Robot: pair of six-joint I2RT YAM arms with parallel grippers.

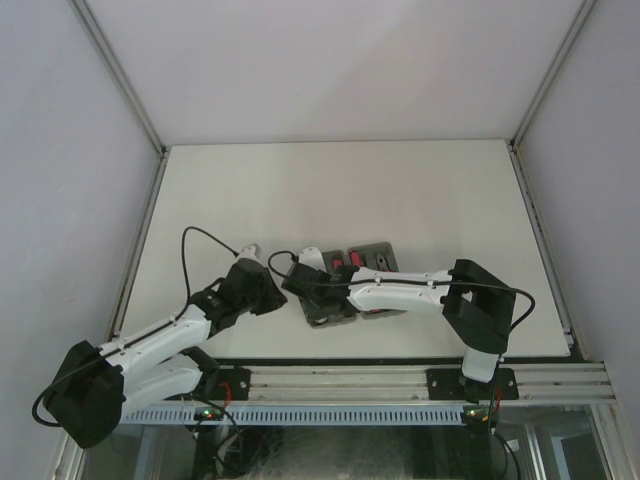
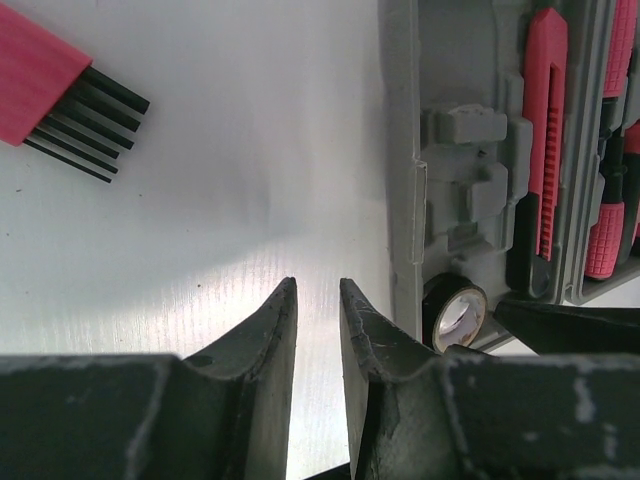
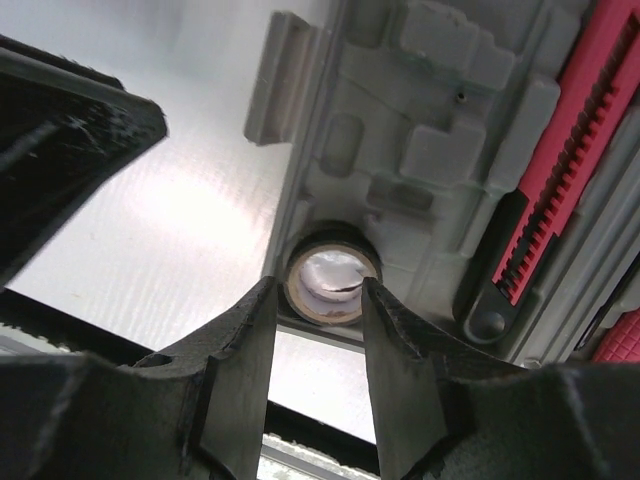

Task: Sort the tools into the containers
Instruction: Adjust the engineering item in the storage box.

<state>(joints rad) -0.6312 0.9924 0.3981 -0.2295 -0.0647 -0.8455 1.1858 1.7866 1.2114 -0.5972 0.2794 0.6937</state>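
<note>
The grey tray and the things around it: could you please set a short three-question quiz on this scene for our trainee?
1. True or false: the left tool holds the roll of tape.
2. Where does the red holder of black hex keys lie?
A. on the bare table, apart from the grey tray
B. in a recess of that tray
C. between the fingers of the right tool
3. In the right wrist view, what shows in the gap between the right tool's fingers?

Key
1. False: there is nothing between its fingers, which are over bare table.
2. A
3. The roll of tape, at the tray's corner.
</note>
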